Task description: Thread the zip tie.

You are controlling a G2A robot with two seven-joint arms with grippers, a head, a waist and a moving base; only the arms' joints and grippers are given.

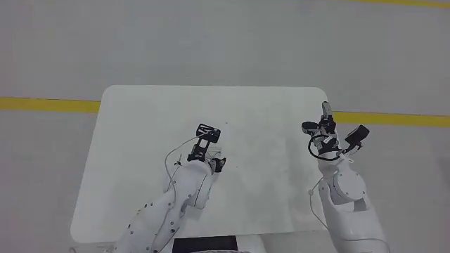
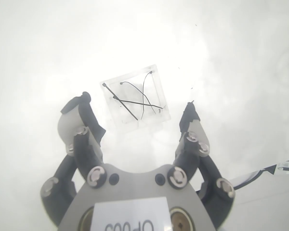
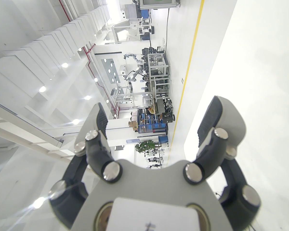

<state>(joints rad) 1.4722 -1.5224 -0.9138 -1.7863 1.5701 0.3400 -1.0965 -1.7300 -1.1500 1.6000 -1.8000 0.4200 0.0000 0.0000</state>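
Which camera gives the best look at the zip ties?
The left wrist view: black zip ties lie crossed in a clear tray ahead of the open fingers. The top view hardly resolves them; the right wrist view faces the hall.

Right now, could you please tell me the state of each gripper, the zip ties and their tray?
Left gripper: open, empty, above the clear tray.
Right gripper: open, empty, aimed out at the room.
Zip ties: loose, crossing one another, none threaded.
Clear tray: flat on the table, holding the ties.
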